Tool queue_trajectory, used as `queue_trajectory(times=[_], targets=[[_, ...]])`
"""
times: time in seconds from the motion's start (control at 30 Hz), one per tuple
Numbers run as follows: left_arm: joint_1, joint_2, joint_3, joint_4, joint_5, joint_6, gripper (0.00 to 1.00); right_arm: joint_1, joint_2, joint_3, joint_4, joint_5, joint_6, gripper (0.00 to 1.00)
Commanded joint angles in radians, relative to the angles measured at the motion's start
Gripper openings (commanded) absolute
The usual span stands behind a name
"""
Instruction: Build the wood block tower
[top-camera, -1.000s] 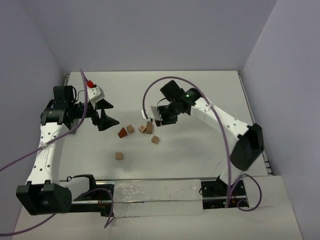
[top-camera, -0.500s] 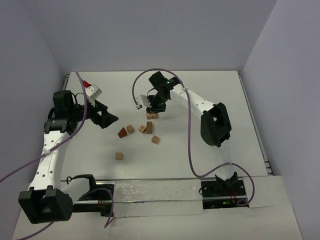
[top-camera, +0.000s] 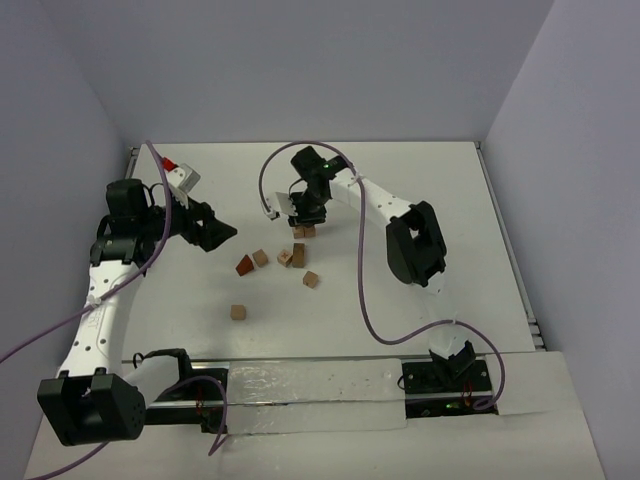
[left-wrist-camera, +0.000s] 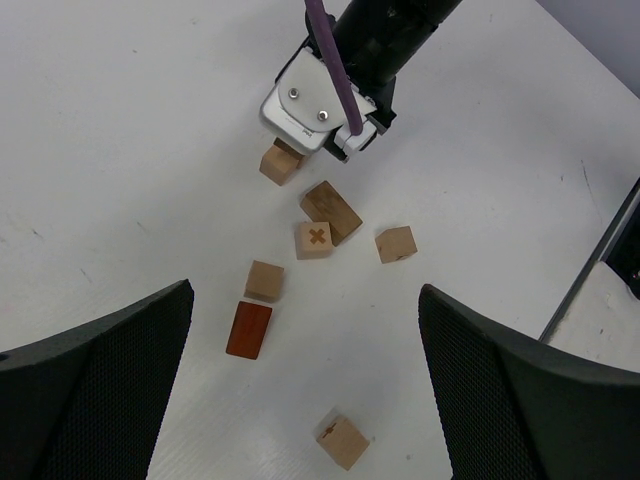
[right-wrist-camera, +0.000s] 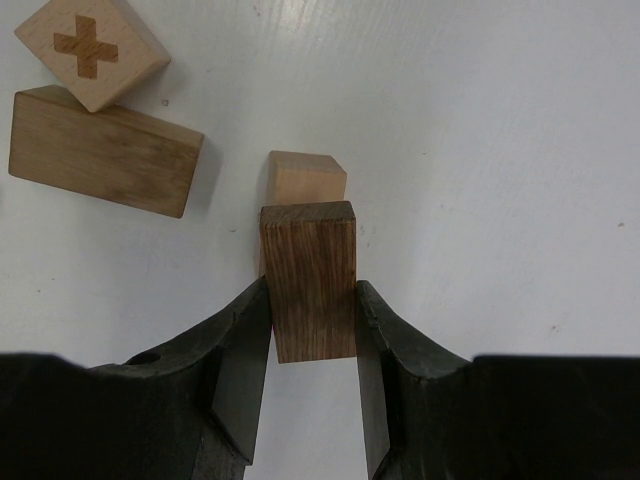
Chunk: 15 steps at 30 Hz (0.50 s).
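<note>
Right jaws pinch a dark block (right-wrist-camera: 308, 280), partly hiding a tan cube (right-wrist-camera: 306, 178).

White table (top-camera: 430, 175); translucent strip (top-camera: 310, 395) along near edge.

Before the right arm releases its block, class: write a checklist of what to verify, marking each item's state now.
1. Right gripper shut on dark block: ok.
2. Dark block lined up side to side with light cube: ok.
3. Dark block resting on that cube: cannot tell.
4. X cube and long block apart from that cube: ok.
5. Left gripper open, away from every block: ok.
</note>
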Motion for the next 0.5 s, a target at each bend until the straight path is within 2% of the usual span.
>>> queue_trajectory(times=[0.0,0.47], targets=[[0.008,0.011,0.013,0.044,0.002,-0.016,0.99,0.01,0.021,0.059,0.001,-0.002,0.007,0.11],[0.008,0.05,0.036,0.041,0.022,-0.008,0.99,0.011,0.059,0.082,0.004,0.003,0.042,0.12]])
